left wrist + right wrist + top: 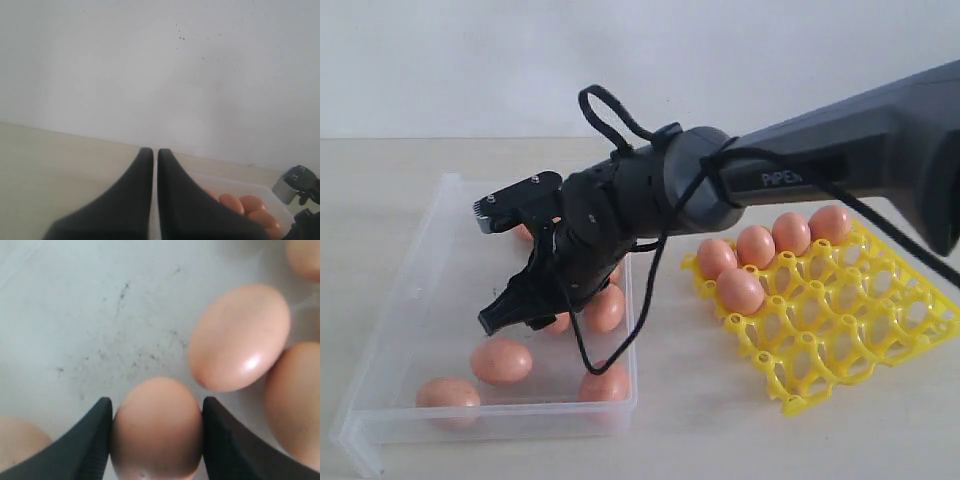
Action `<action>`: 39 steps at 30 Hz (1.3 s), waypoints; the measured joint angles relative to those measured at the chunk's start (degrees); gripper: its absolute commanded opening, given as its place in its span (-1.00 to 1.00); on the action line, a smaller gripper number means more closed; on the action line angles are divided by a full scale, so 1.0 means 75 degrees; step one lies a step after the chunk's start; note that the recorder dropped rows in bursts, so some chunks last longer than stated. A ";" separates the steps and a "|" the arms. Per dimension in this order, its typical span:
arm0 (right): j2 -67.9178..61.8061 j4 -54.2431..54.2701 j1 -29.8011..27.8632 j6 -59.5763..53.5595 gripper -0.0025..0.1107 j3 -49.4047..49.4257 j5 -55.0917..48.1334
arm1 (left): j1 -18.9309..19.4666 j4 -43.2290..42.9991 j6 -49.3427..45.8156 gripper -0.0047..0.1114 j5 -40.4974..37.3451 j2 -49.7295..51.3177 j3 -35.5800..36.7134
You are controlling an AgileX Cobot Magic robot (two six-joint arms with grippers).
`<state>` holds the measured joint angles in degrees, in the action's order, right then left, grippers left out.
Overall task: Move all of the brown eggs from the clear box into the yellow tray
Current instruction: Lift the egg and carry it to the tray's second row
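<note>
The right gripper (156, 401) is positioned inside the clear box (390, 340), which rests on the pale tabletop (690, 440) at the left of the exterior view. The right arm (840, 150) reaches across from the right side, with a black cable (650, 300) looped along it. In the right wrist view, the two dark fingers (87, 440) are closed onto one brown egg (156, 432), one finger in contact with each side. Whether this egg is lifted off the box floor or resting on it cannot be determined. The floor beside it carries dark scuffs (120, 357). Further brown eggs (240, 337) lie just beside the gripped one, two of them touching each other. In the exterior view, loose eggs are scattered in the box: two near the front wall at the left (501, 361), one at the front right corner (605, 384), and others partly hidden behind the gripper. The yellow tray (840, 350) stands on the tabletop to the right of the box, apart from it. It holds five eggs: four in a line along its far edge (791, 232) and a fifth (741, 290) in the adjoining row, at the end nearest the box. The other cups are unoccupied. The left gripper (155, 150) is held above the tabletop facing a white wall (150, 65), its jaws pressed together with only a thin slit between them and nothing held.
</note>
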<state>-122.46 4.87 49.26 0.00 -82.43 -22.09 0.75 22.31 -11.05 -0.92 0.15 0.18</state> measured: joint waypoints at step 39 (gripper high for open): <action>0.3629 -0.0800 -0.3585 0.1429 -0.96 0.8086 0.9025 | 0.0000 0.0000 0.0000 -0.85 0.0000 0.0000 0.0000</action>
<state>-95.25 -1.13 22.38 10.72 -21.79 45.60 0.75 22.31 -11.05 -0.92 0.15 0.18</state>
